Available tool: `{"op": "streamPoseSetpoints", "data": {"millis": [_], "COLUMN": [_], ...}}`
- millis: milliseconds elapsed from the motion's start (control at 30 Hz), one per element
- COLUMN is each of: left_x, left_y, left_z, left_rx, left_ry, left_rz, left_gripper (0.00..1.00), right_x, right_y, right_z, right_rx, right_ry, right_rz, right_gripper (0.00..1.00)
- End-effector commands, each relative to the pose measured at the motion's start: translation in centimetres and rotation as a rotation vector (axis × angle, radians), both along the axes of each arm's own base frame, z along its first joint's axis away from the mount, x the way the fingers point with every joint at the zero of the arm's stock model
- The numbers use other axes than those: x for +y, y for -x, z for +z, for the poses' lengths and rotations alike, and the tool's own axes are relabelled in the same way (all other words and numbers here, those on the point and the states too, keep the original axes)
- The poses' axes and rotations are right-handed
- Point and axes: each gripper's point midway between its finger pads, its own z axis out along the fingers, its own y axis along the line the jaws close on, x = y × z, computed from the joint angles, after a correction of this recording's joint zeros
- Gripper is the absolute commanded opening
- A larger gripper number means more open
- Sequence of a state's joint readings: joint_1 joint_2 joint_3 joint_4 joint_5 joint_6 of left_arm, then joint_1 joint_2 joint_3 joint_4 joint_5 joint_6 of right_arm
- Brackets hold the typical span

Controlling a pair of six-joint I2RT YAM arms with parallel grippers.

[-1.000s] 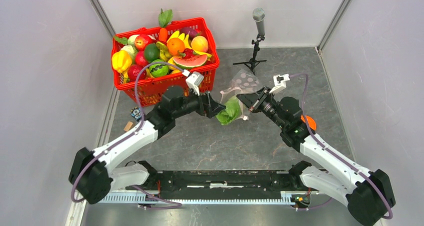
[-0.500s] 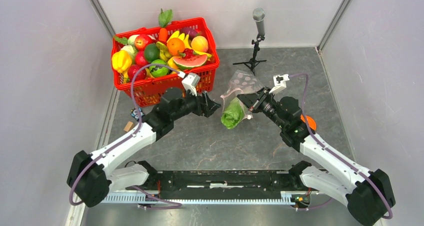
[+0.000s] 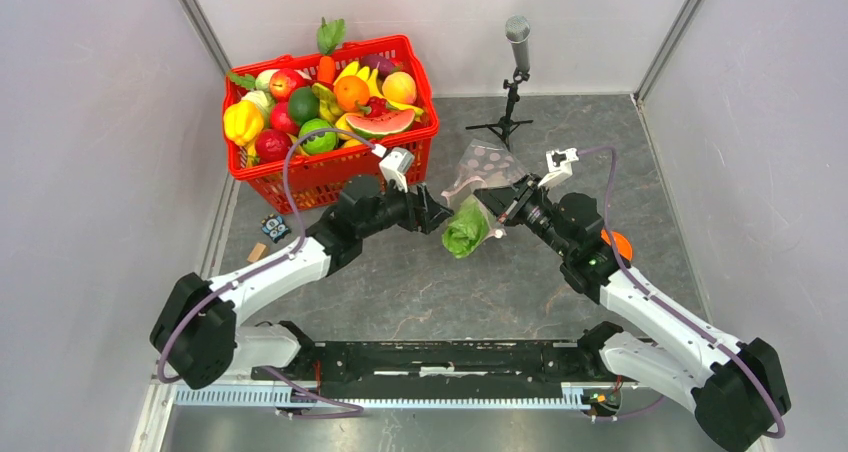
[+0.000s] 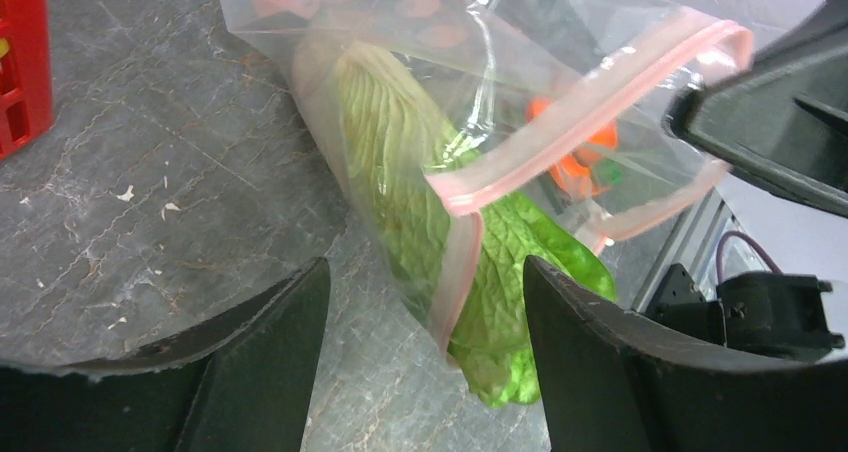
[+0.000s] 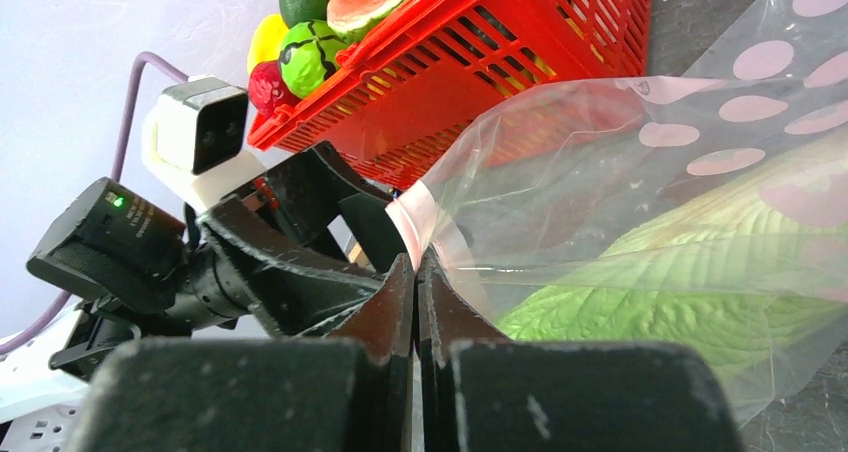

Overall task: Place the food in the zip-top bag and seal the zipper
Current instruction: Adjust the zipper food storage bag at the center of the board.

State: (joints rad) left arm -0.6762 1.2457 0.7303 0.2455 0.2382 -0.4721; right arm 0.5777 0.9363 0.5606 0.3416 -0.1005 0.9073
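The clear dotted zip-top bag [image 3: 487, 164] hangs from my right gripper [image 3: 497, 208], which is shut on its pink-red zipper [image 4: 590, 80] edge [image 5: 416, 234]. A long white-green cabbage [image 3: 465, 230] lies inside the bag [image 4: 480, 32], and its leafy tip [image 4: 520, 342] pokes out past the open mouth. My left gripper [image 3: 434, 215] is open just left of that tip, its fingers [image 4: 270, 342] on either side of the leaf without touching it. In the right wrist view the cabbage [image 5: 690, 282] shows through the plastic. The rest of the food fills the red basket [image 3: 300, 177].
The red mesh basket [image 5: 520, 62] stands at the back left, close behind the left arm. A microphone on a small tripod [image 3: 515, 72] stands at the back centre. An orange toy piece [image 3: 619, 242] lies beside the right arm. A small dark object [image 3: 275, 228] sits near the left wall.
The left gripper has drawn back off the cabbage, leaving it in the bag, then edged right toward it again. The right gripper has kept still, holding the bag.
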Motion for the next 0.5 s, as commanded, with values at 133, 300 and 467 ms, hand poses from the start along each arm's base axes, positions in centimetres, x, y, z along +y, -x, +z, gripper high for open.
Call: {"op": "streamPoseSetpoints", "data": {"millis": [133, 300, 467], "left_x": [-0.4, -1.1, -2.9], "left_y": [-4.1, -4.4, -3.3], "left_z": [-1.2, -1.6, -1.1], "left_rx": [-0.021, -0.025, -0.022], "left_ry": [0.008, 0.027, 0.059], "left_rz": [0.16, 0.143, 0.035], "left_gripper": [0.56, 0.49, 0.16], "right_x": [0.5, 0.8, 0.7], "right_y": [0.2, 0.6, 0.3], "right_z": [5.0, 5.5, 4.5], "right_rx": [-0.118, -0.134, -0.117], "right_ry": [-0.061, -0.051, -0.019], "right_rz": [0.038, 0.064, 0.057], "right_gripper": [0.0, 0.0, 0.0]}}
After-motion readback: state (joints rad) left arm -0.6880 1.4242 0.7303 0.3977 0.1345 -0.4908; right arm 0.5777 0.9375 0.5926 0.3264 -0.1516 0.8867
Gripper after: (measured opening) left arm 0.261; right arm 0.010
